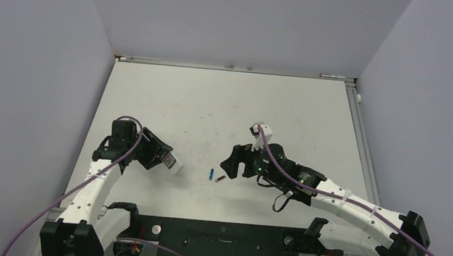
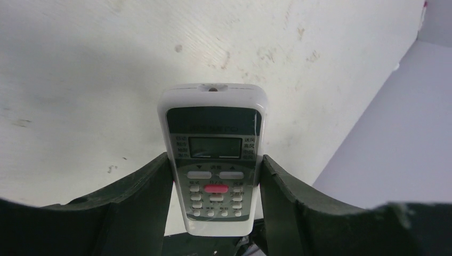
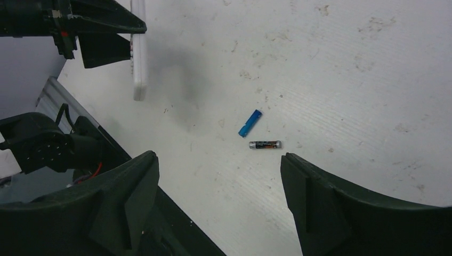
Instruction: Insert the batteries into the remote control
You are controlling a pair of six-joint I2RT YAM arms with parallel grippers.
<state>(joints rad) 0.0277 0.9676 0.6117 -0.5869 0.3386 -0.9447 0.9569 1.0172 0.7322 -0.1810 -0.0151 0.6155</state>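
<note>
Left hand (image 2: 216,165) clamps remote control (image 2: 212,141) sidewise, long axis lying across the fingers.

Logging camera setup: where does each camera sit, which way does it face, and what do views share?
Top external: above and behind the bases, looking down on the table; both arms show.
Left wrist: on the left arm, looking along the left gripper clamped on the remote control; both fingers show.
Right wrist: on the right arm, looking down past the open right gripper at the blue battery and dark battery; both fingers show.
Shared: top and right wrist both show batteries and remote control.
</note>
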